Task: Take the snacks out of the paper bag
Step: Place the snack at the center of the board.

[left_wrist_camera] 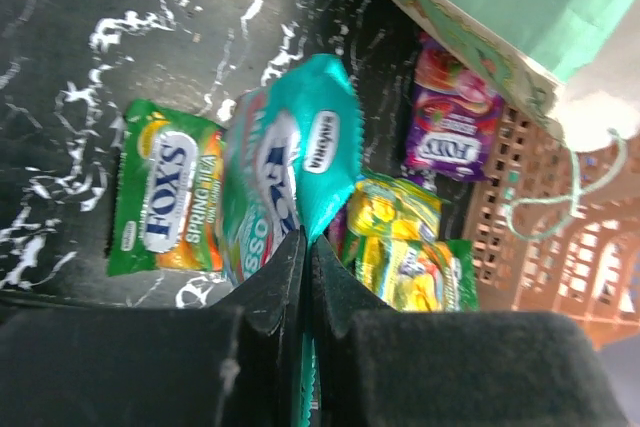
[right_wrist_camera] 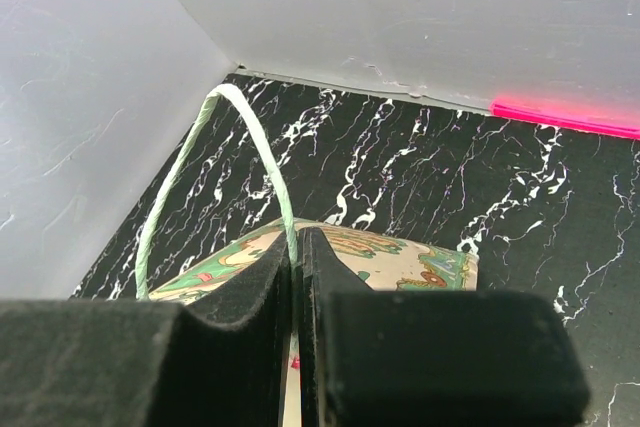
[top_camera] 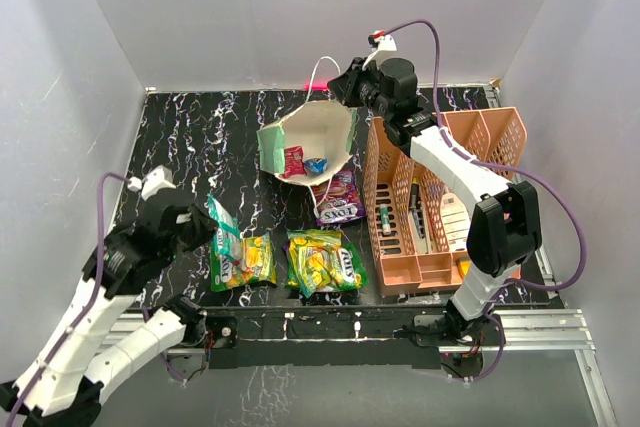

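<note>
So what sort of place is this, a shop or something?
Probably a robot test booth: plain white walls box in a black marbled table, a left arm and right arm are bolted at its near edge, and candy packets lie beside a paper bag like props.

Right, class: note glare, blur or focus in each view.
Top external view: glare glints on the glossy yellow-green candy packet. Left wrist view: the black end effector fingers look soft, the teal foil packet sharper. Right wrist view: the pink strip glows overexposed.

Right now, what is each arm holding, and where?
The left fingers pinch the teal packet by its edge; the right fingers pinch the bag by its handle.
</note>
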Action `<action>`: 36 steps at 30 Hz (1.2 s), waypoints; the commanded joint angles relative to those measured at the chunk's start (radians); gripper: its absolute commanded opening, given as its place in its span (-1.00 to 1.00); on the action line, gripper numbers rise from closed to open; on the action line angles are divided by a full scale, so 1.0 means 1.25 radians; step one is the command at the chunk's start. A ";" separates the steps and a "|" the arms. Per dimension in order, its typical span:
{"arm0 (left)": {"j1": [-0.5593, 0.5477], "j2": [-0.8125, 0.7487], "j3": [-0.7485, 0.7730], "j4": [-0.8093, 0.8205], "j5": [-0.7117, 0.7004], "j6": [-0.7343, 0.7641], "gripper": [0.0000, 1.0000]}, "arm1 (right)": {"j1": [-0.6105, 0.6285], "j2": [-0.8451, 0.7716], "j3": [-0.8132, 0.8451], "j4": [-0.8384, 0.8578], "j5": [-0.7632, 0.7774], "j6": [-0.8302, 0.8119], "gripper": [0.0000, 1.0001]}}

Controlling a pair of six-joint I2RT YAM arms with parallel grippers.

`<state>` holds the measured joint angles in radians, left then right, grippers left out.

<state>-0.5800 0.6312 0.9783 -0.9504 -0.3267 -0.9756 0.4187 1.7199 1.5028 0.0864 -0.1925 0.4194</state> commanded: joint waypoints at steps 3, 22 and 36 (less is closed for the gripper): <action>0.000 0.208 0.097 -0.144 -0.130 0.091 -1.00 | 0.000 -0.022 0.015 0.048 -0.022 0.012 -0.85; -0.026 0.403 -0.019 0.073 0.026 0.275 -1.00 | 0.001 -0.030 0.004 0.059 -0.054 0.040 -0.85; -0.028 0.304 -0.121 0.259 0.236 0.261 0.01 | 0.027 -0.022 -0.010 0.111 -0.188 0.052 -0.85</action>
<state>-0.6121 1.1107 0.7998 -0.6712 -0.1059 -0.6586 0.4290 1.7199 1.4879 0.1287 -0.3435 0.4965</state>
